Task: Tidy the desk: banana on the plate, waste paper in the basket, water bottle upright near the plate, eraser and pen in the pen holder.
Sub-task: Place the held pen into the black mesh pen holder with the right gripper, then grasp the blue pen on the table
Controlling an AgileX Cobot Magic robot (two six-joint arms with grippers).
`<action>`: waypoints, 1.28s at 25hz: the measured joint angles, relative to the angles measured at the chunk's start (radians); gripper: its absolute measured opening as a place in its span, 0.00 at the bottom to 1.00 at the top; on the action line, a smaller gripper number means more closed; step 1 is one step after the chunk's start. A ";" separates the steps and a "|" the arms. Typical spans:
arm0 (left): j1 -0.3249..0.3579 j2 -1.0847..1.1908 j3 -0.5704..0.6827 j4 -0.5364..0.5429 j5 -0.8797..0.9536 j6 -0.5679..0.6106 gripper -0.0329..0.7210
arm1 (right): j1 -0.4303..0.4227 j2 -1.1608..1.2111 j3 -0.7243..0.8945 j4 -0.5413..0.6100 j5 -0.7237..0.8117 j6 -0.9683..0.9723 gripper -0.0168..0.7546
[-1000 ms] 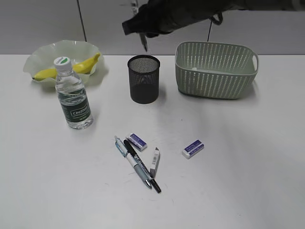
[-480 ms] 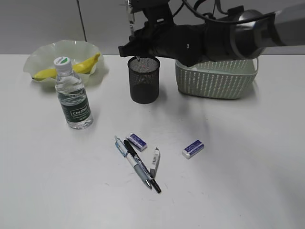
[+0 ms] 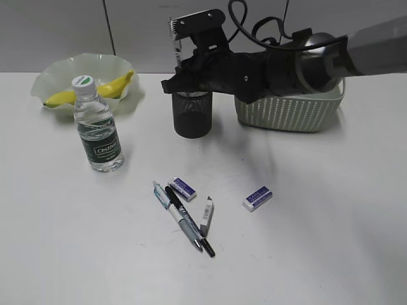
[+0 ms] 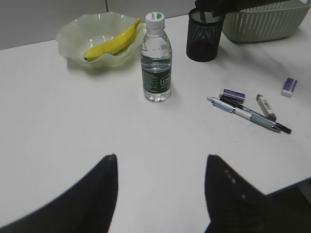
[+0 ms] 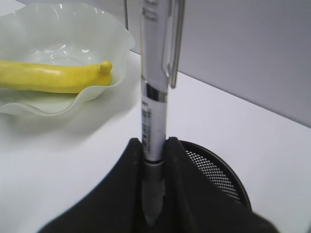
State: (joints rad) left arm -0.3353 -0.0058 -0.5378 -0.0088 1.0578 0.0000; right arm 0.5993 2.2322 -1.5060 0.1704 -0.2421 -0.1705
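Note:
My right gripper (image 5: 154,145) is shut on a silver pen (image 5: 155,97), held upright with its tip over the black mesh pen holder (image 3: 192,117), which also shows in the right wrist view (image 5: 214,170). In the exterior view the gripper (image 3: 184,89) sits right over the holder's mouth. The banana (image 3: 95,92) lies in the pale green plate (image 3: 54,73). The water bottle (image 3: 96,127) stands upright in front of the plate. Two pens (image 3: 184,222) and erasers (image 3: 183,189) (image 3: 257,198) lie on the desk. My left gripper (image 4: 160,165) is open and empty over bare desk. The waste paper is not in view.
The sage green basket (image 3: 289,95) stands right of the pen holder, partly behind my right arm. A small grey item (image 3: 206,215) lies beside the pens. The grey wall runs along the desk's far edge.
My right gripper has come down with the silver pen from above the pen holder to its mouth. The left gripper and the objects on the desk have not moved.

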 joint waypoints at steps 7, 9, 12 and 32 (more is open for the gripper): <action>0.000 0.000 0.000 0.000 0.000 0.000 0.61 | -0.013 0.000 0.000 0.024 0.000 -0.002 0.42; 0.000 0.000 0.000 0.000 0.000 0.000 0.61 | -0.013 0.000 0.000 0.025 0.000 -0.002 0.50; 0.000 0.000 0.000 0.000 0.000 0.000 0.61 | -0.013 -0.010 0.000 0.026 0.012 -0.002 0.56; 0.000 0.000 0.000 0.000 0.000 0.000 0.61 | -0.013 -0.500 0.012 -0.104 1.079 0.074 0.57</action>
State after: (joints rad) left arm -0.3353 -0.0058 -0.5378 -0.0088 1.0578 0.0000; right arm 0.5860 1.7320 -1.4937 0.0659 0.8364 -0.0968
